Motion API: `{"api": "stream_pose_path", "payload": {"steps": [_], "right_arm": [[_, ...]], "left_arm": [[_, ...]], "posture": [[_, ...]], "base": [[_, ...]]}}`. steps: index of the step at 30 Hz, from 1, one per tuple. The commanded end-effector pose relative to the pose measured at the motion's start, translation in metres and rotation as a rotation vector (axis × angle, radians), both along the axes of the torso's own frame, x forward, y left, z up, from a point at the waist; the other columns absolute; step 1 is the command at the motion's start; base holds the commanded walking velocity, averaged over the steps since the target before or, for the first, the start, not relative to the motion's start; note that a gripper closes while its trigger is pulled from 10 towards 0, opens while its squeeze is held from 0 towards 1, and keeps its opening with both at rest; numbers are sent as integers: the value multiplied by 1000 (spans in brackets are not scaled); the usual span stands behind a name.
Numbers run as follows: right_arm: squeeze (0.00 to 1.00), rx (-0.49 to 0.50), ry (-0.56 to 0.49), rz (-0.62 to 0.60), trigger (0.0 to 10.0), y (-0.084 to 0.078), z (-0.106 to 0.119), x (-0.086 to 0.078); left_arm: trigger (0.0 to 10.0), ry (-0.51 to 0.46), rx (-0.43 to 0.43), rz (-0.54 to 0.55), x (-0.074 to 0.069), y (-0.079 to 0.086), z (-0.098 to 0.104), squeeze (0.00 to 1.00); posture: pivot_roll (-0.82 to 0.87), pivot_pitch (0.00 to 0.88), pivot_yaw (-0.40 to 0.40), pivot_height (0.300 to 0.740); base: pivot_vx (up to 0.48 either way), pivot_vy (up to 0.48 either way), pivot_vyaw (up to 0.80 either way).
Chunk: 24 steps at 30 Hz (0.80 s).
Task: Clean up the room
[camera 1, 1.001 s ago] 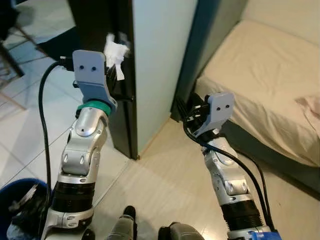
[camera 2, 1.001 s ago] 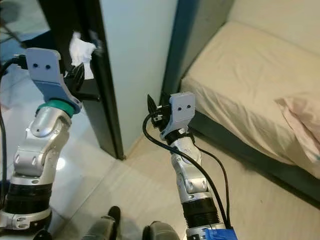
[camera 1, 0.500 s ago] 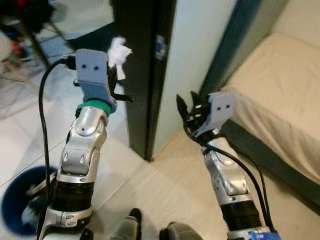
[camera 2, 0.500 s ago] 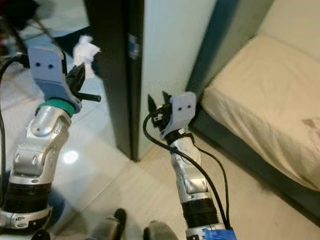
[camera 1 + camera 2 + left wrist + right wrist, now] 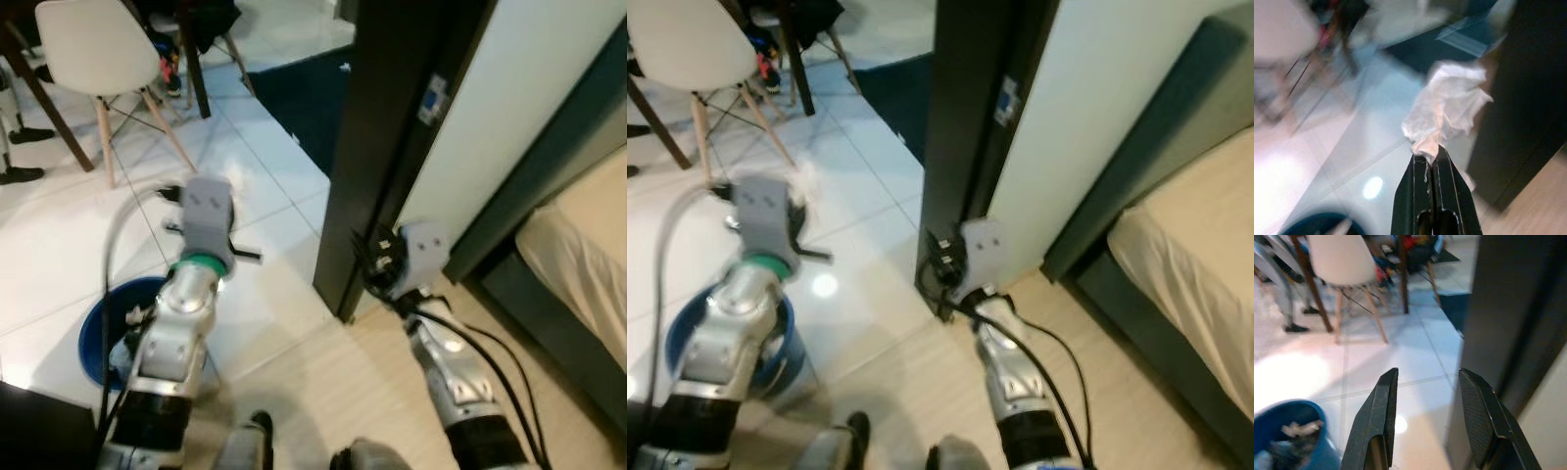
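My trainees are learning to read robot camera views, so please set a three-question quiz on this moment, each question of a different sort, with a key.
1. True or false: the left claw is shut on a crumpled white tissue.
2. Multiple choice: what stands on the tiled floor beside the left arm? A) a blue bin B) a red bucket C) a cardboard box
3. Fill in: the right claw has its fingers ____, with nothing between them.

Key:
1. True
2. A
3. open
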State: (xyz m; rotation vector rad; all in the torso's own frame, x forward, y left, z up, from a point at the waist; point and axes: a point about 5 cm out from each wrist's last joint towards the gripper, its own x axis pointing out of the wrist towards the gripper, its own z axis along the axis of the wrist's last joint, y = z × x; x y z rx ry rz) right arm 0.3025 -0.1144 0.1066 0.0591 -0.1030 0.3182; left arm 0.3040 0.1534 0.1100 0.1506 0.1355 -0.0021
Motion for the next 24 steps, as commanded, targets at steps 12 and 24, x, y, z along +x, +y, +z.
{"api": "stream_pose_path", "payload": {"steps": [12,24], "right_arm": [[0,27,217,-17,10000,-7,-53,-18],[0,23,182,-8,10000,-5,-49,-15]], "left_arm": [[10000,167,30,119,-23,22,-54,0],[10000,86,54,108,-12,19,-42,0]], "posture": [[-24,67,0,740],[-24,68,0,740]], "base": [[0,0,744],[0,0,744]]}}
